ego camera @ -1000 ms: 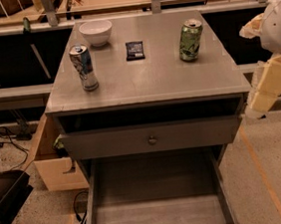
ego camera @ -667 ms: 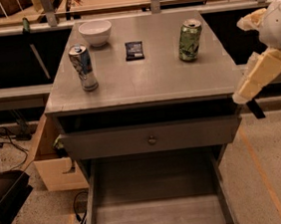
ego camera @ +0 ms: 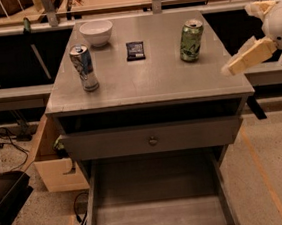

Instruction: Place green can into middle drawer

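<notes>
your end effector, wide open, hangs right of the green can, so come in level and grip its midsection without tipping it.

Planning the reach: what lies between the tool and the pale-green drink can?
Only bare grey cabinet top, per the camera view; beige tool hovers right of the pale-green can.

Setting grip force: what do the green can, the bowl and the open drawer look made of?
Green can: thin metal, probably aluminium; silver top, glossy printed wall.
Bowl: white and smooth, ceramic or plastic; can't tell which.
Middle drawer: looks like grey-painted wood, matte, faint streaks on the floor.
Gripper hangs off the cabinet's right edge, right of the can, touching nothing.
</notes>
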Robot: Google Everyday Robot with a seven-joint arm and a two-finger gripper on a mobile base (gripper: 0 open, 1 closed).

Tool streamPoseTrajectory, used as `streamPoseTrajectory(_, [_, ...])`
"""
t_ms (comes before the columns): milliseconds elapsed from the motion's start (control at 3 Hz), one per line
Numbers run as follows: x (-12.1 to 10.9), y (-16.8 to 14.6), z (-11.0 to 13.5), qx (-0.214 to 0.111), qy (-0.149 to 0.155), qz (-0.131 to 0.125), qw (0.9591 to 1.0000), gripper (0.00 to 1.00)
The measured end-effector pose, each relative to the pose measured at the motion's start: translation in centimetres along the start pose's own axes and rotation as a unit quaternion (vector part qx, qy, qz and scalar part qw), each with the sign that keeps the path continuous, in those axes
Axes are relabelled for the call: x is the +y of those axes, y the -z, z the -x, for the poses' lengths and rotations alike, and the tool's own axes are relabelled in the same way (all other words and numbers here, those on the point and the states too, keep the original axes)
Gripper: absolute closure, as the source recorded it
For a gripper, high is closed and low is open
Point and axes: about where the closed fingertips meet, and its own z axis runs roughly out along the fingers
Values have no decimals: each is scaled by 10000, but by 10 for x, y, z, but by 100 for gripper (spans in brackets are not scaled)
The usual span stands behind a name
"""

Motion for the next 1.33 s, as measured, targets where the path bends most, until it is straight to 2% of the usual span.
streamPoseTrajectory(333, [-23,-5,-14,-423,-394,-285,9979,0])
streamPoseTrajectory(1000, [-20,-11,-16,-598,-552,-302,9962,0])
streamPoseTrajectory(1333, [-25,-38,-13,-1093,-891,-302,9895,0])
